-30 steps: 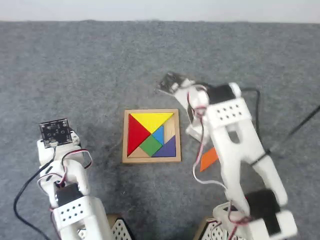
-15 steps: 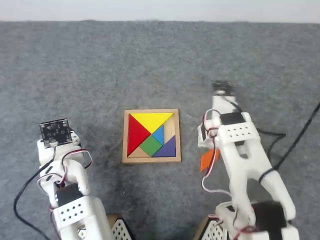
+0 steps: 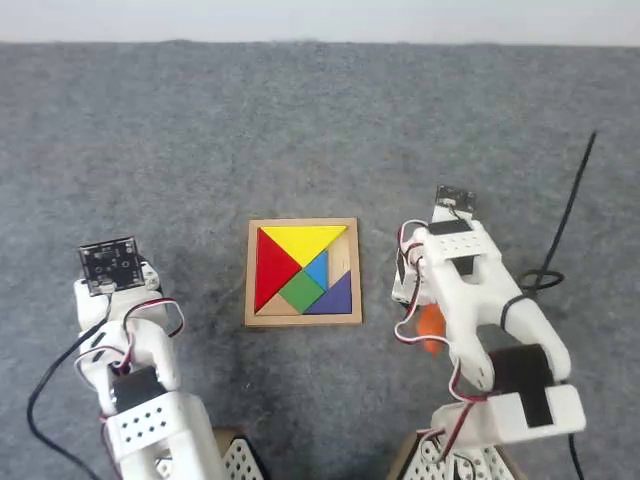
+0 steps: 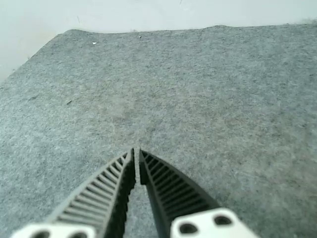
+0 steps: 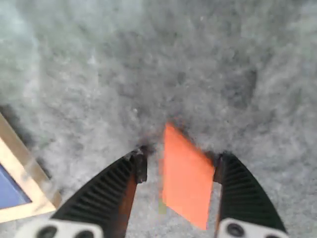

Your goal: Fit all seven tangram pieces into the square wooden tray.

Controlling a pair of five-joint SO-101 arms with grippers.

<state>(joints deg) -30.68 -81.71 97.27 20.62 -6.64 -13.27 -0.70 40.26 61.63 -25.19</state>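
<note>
straddling the orange piece [image 5: 184, 183] on the grey table [image 3: 150, 120], the right pincer [image 5: 181, 159] stands spread, one jaw on each side. the wooden tray [image 3: 303, 321], nearby to its left, holds five coloured pieces. the left pincer [image 4: 136, 151] is pressed together above the table.

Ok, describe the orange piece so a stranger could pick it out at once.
On the grey mat, a wooden tray sits mid-table. Beside it, under the right arm, the orange piece lies on the mat inside the open right gripper. It alone is orange; the other pieces seen sit in the tray.
</note>
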